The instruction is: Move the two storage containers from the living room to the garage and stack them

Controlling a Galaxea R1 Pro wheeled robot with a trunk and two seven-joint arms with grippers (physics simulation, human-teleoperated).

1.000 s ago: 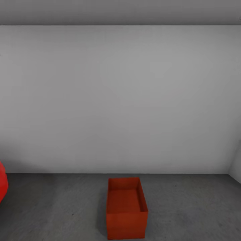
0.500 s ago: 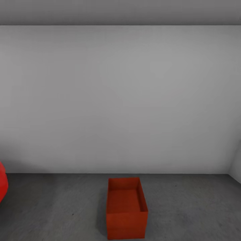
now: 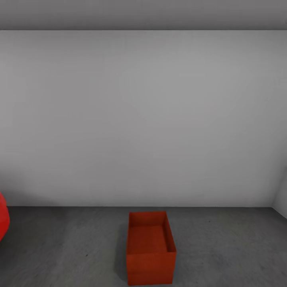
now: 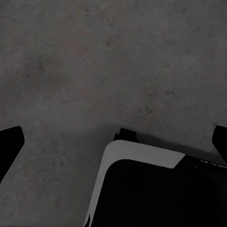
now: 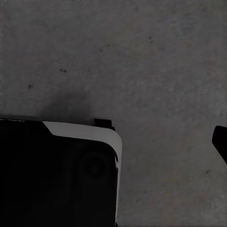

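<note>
Storage container (image 3: pixel 151 249) sits on floor (image 3: pixel 231 247); looks light, stiff, thin-walled, so grip a rim; left pincer (image 4: pixel 113 142) spread, right unclear.

Floor (image 3: pixel 231 247): open on both sides of the container (image 3: pixel 150 249).
Container: open-topped, unobstructed from above.
Wall (image 3: pixel 143 119): close behind the container.
Red rounded object (image 3: pixel 3 221): far left, well apart.
</note>
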